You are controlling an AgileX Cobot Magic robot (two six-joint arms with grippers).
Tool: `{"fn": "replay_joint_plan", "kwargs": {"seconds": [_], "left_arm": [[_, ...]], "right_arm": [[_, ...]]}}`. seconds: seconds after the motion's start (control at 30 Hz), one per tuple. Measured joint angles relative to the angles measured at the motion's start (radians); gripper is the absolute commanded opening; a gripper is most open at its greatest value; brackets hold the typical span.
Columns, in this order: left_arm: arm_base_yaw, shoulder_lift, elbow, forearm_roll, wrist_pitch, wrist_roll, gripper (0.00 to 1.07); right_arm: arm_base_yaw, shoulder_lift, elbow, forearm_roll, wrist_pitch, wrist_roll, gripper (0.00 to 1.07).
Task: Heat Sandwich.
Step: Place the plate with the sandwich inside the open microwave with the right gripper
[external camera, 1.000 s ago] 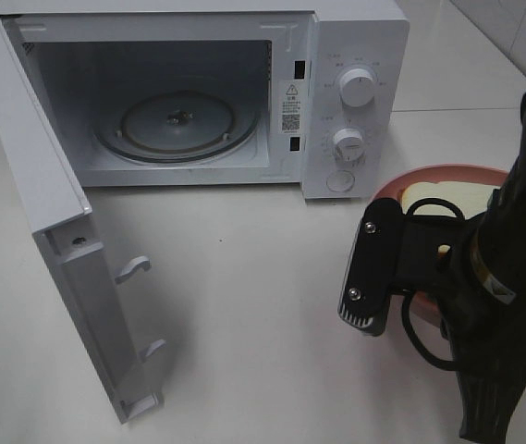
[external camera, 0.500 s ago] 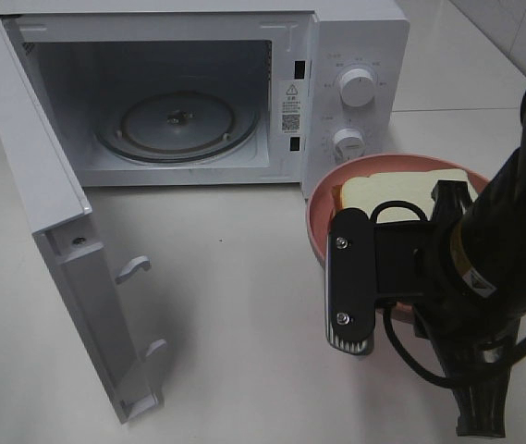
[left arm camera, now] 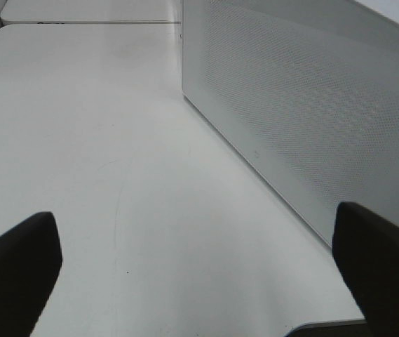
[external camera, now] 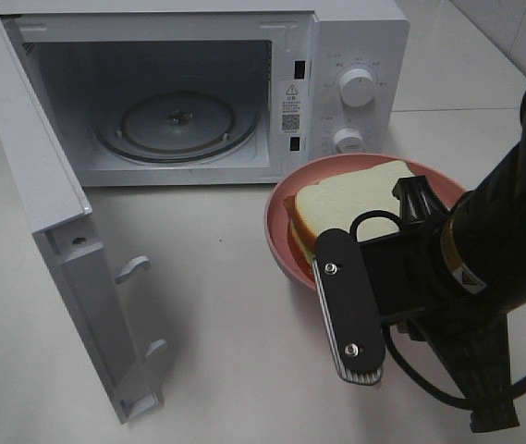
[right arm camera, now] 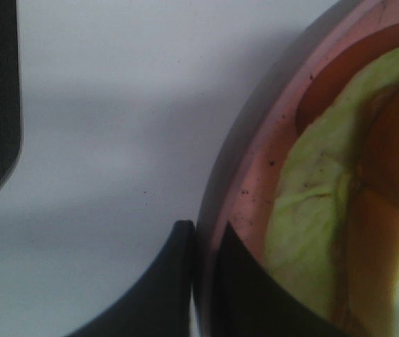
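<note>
Black right tool (right arm camera: 203,242) is clamped on the rim of the round pink plate (external camera: 286,199), which its wrist view shows. The white-bread sandwich (external camera: 346,199) lies on that plate before the white microwave (external camera: 364,37), whose sticker (external camera: 291,108) is unreadable. Over the white tabletop (left arm camera: 80,140), the left tool (left arm camera: 199,270) gapes wide.

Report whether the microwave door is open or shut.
Open. The door stands swung out to the side, and the turntable shows inside.

I see the microwave (external camera: 364,37) at the back of the bench (external camera: 226,314), its door (external camera: 31,176) swung out to the left and the turntable (external camera: 179,125) inside. The plate (external camera: 275,231) is right of the opening, before the dials (external camera: 354,88), with the sandwich (external camera: 346,199) on it.
</note>
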Motion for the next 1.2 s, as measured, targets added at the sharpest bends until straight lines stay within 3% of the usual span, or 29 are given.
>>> {"fn": "replay_joint_plan", "kwargs": {"seconds": [0.2, 0.77, 1.2], "left_arm": [[0.0, 0.0, 0.0, 0.0, 0.0, 0.0, 1.03], [0.0, 0.0, 0.0, 0.0, 0.0, 0.0, 1.03], [0.0, 0.0, 0.0, 0.0, 0.0, 0.0, 1.03]], "right_arm": [[0.0, 0.0, 0.002, 0.0, -0.037, -0.01, 0.01], [-0.004, 0.0, 0.002, -0.002, -0.092, -0.416, 0.0], [-0.192, 0.0, 0.002, 0.213, -0.183, -0.835, 0.0]]}}
